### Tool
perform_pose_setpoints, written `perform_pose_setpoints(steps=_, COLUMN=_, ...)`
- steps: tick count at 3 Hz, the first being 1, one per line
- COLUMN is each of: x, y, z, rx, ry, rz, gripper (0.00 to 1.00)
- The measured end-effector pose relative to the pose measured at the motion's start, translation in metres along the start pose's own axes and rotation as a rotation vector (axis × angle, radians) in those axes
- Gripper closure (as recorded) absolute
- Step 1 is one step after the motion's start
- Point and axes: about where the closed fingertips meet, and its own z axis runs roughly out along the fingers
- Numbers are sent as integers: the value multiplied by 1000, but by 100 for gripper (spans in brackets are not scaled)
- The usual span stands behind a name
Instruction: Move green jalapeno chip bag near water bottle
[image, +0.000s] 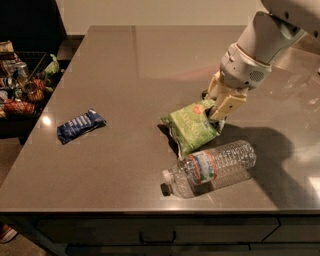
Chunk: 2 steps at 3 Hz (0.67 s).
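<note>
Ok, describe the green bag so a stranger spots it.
On the grey countertop, look right of centre, just behind the clear ribbed plastic bottle lying on its side. The wrinkly light-green foil bag sits there, its corner just released by the beige gripper; the only other packet is flat, dark blue.
</note>
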Motion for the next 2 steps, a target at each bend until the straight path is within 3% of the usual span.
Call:
perform_pose_setpoints(steps=1, x=-1, y=-6, z=2, rx=16, ry=-4, rz=-1, gripper=0)
perform_pose_setpoints(steps=2, x=-1, y=-7, z=3, rx=21, ry=-5, rz=-1, gripper=0)
